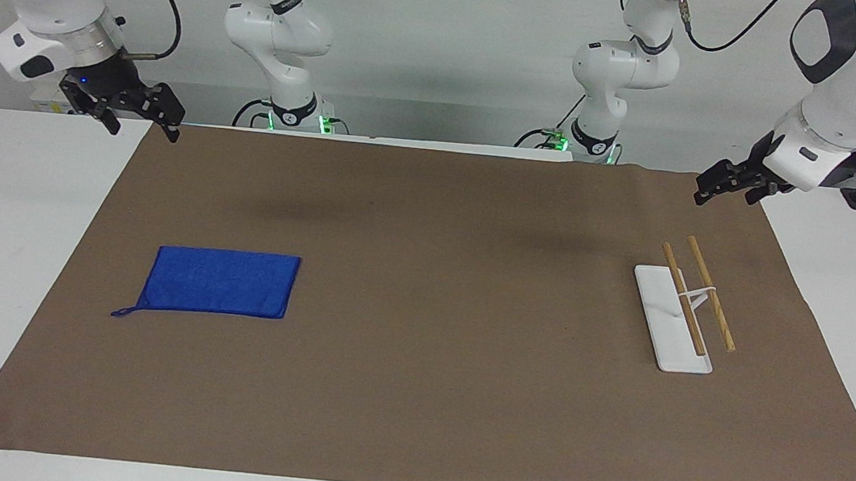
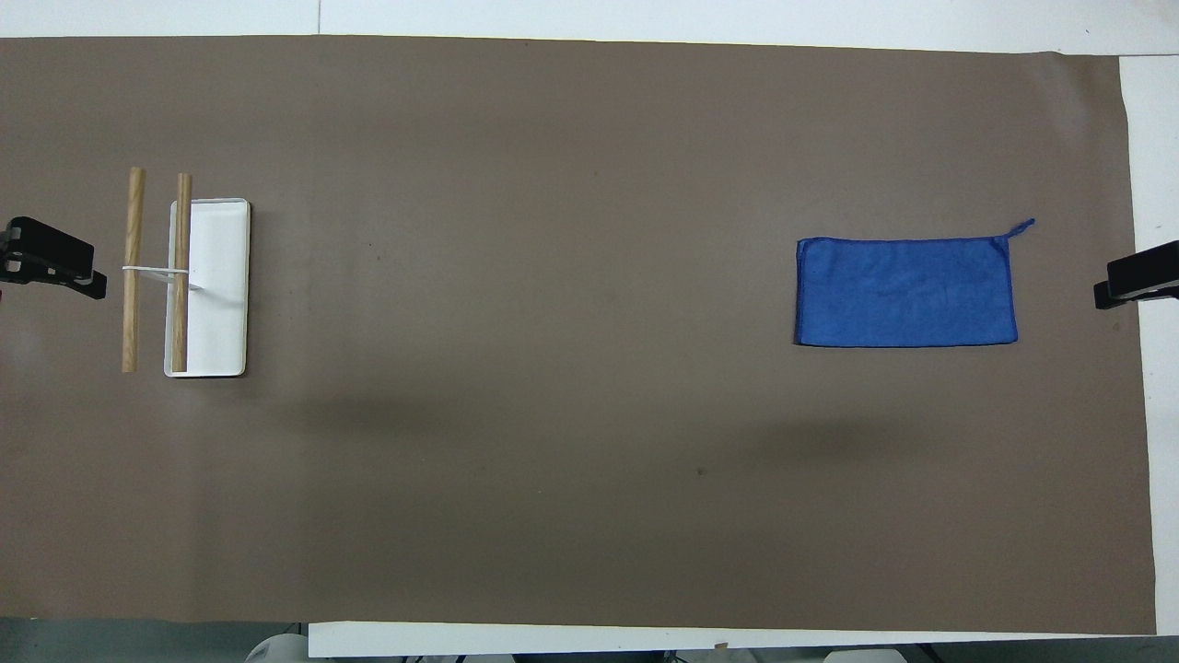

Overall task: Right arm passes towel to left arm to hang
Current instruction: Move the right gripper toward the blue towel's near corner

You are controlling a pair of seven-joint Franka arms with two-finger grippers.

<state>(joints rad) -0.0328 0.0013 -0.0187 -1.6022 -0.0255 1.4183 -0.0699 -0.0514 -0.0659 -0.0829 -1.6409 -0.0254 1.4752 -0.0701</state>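
Note:
The blue towel (image 1: 219,282) lies flat on the brown mat toward the right arm's end of the table, its thin loop (image 1: 120,312) at the corner farthest from the robots. It also shows in the overhead view (image 2: 907,292). My right gripper (image 1: 141,126) hangs open and empty in the air over the middle of the mat's edge at the right arm's end, well apart from the towel; its tip shows in the overhead view (image 2: 1138,281). My left gripper (image 1: 725,195) hangs open and empty over the mat's edge at the left arm's end, beside the rack, and shows in the overhead view (image 2: 55,262).
A rack with a white base (image 1: 661,323) and two raised wooden rods (image 1: 711,293) stands toward the left arm's end; it also shows in the overhead view (image 2: 216,285). The brown mat (image 1: 414,394) covers most of the white table.

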